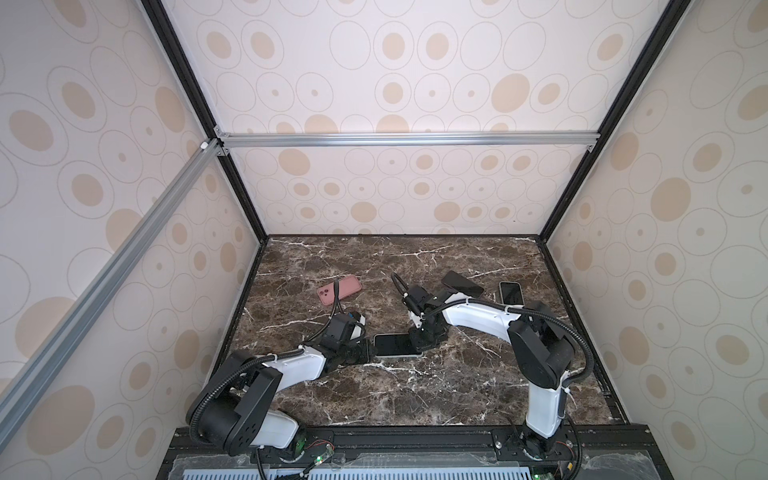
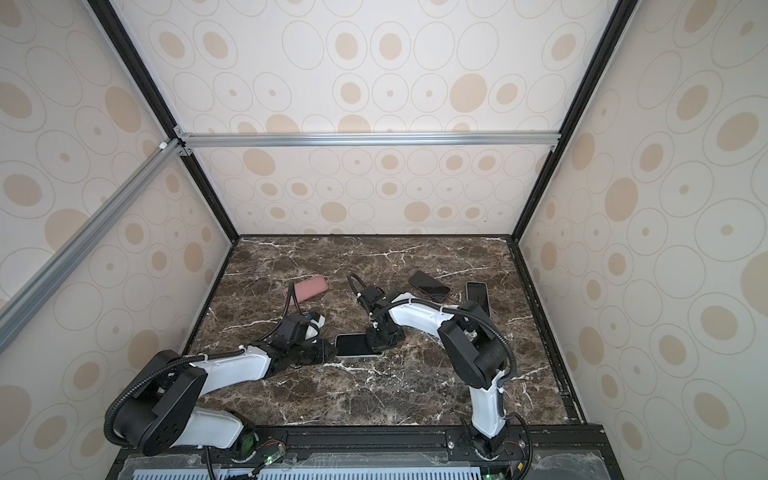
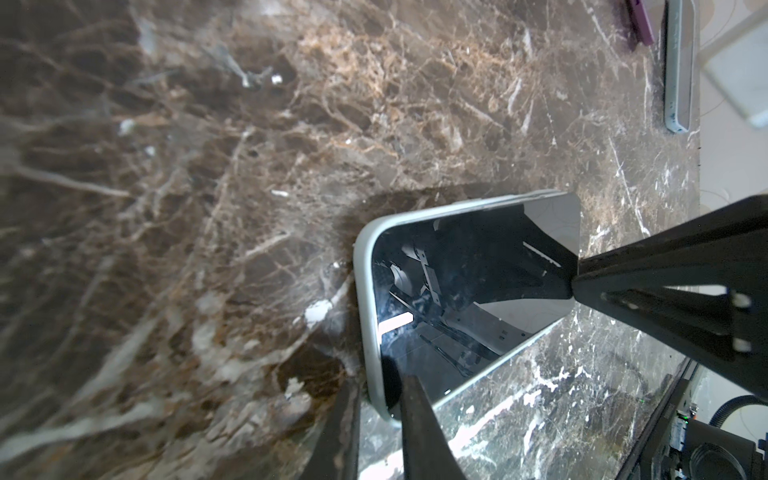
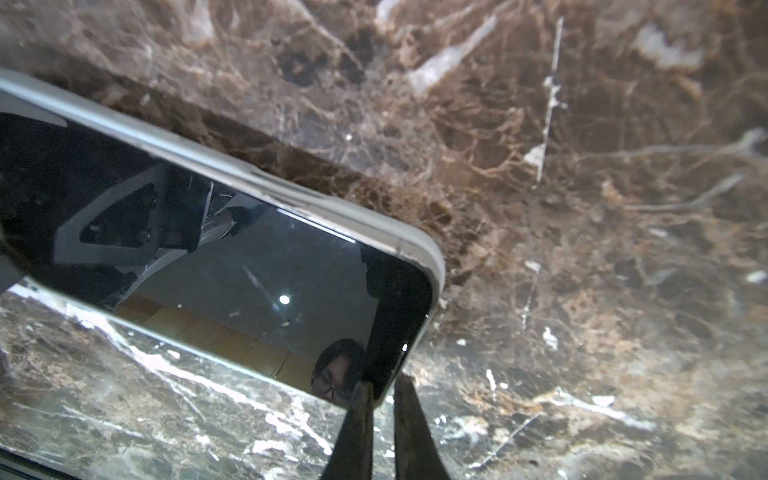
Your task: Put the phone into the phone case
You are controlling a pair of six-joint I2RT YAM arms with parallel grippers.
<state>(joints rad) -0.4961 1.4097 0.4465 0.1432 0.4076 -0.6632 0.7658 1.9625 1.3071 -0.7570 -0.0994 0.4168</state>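
A phone (image 1: 395, 345) (image 2: 353, 345) lies screen up on the marble table, inside a pale phone case whose rim (image 3: 363, 291) (image 4: 291, 195) runs round the dark screen (image 3: 457, 291) (image 4: 249, 270). My left gripper (image 1: 370, 349) (image 2: 331, 348) (image 3: 380, 380) is at the phone's left end, part open astride the case's corner, with one finger on the screen and one outside the rim. At the right end my right gripper (image 1: 419, 347) (image 2: 376, 345) (image 4: 385, 381) points straight down, slightly open. One of its tips rests on the screen corner and the other sits just off the edge.
A pink phone case (image 1: 338, 289) (image 2: 307, 288) lies behind the left arm. A dark phone (image 1: 462, 284) (image 2: 429, 286) and a pale-rimmed phone (image 1: 511, 293) (image 2: 477, 296) lie at the back right. Patterned walls close the table in on three sides.
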